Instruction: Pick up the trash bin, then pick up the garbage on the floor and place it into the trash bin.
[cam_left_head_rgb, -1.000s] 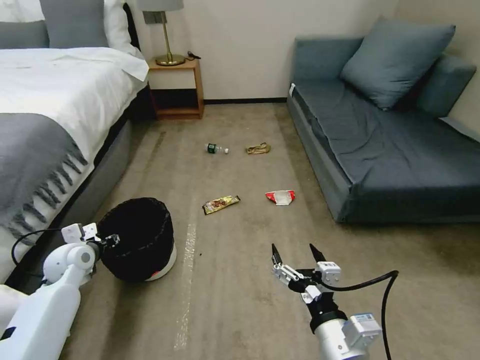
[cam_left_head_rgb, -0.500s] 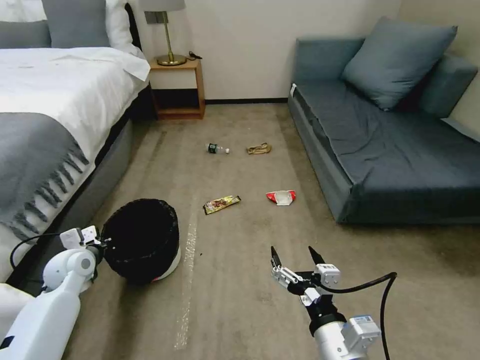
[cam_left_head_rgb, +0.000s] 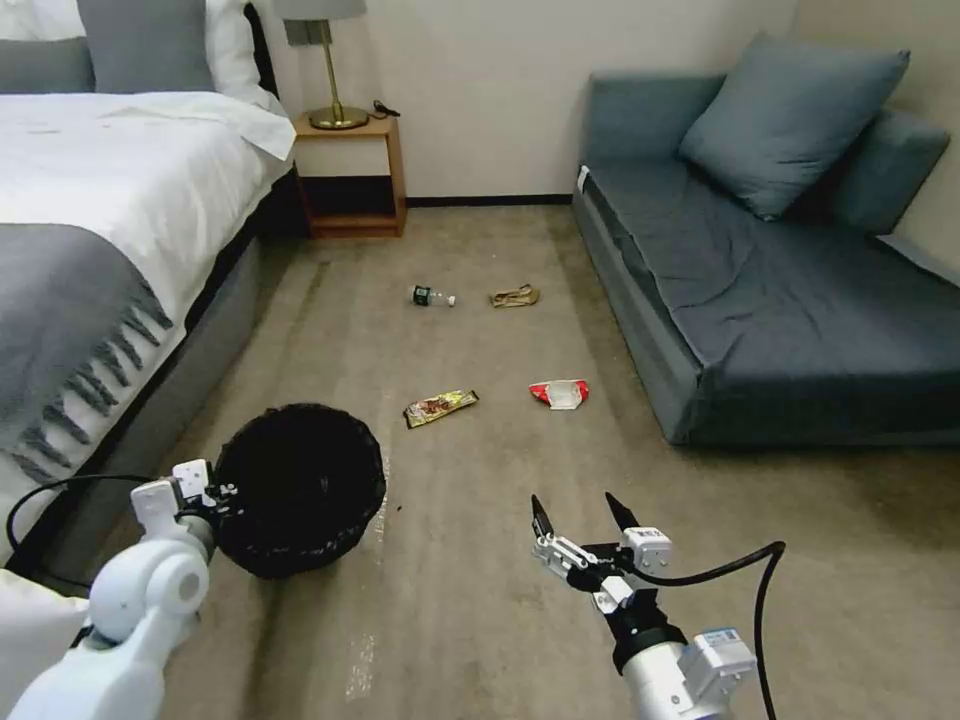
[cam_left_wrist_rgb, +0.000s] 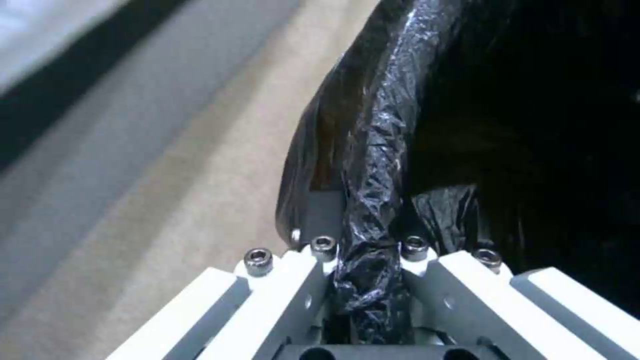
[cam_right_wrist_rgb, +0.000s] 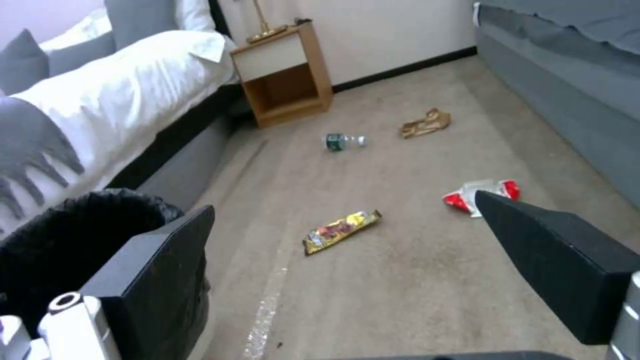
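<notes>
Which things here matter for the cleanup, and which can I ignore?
Job: trash bin, clamped by left gripper; gold-brown wrapper; red-and-white wrapper; bottle; tan paper; open right gripper.
Ignore: bed, nightstand, lamp, sofa.

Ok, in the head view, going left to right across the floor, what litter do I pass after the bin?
Trash bin → gold snack wrapper → red-and-white wrapper. Farther back: small bottle → tan paper wrapper.

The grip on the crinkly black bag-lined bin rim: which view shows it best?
The left wrist view: the left gripper pinches the crinkly black bag over the round black trash bin rim up close. The head view shows the whole bin at that gripper. The right wrist view catches one edge of the bin.
</notes>
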